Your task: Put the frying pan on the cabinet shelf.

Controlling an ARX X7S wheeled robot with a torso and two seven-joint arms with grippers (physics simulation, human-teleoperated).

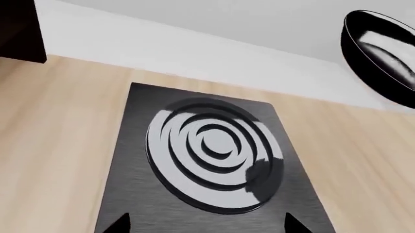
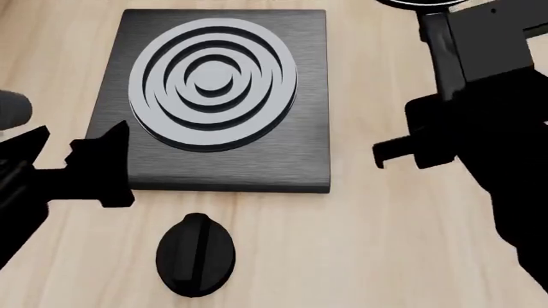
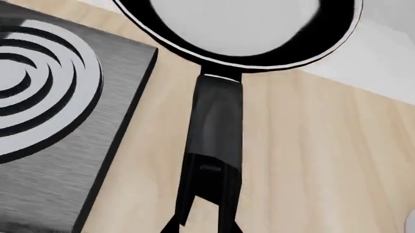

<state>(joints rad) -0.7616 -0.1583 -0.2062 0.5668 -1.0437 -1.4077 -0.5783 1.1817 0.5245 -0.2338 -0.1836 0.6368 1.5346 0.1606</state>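
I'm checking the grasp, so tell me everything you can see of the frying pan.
The frying pan is small, round and black, with a glossy inside showing a white reflection and a thin pale rim. Its long black handle runs back into the right gripper, which grips its end. The pan appears lifted beside the hob plate, not on it.

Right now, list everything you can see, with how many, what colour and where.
pan: one, black with pale rim, off the counter, handle in the right gripper
hob: one, black with grey rings, on the counter
knob: one, black, on the counter in front of the hob
counter: one, light wood
cabinet: one, dark brown, far corner of the left wrist view
left gripper: one, black, open, at the hob's left edge
right gripper: one, black, shut on the pan handle
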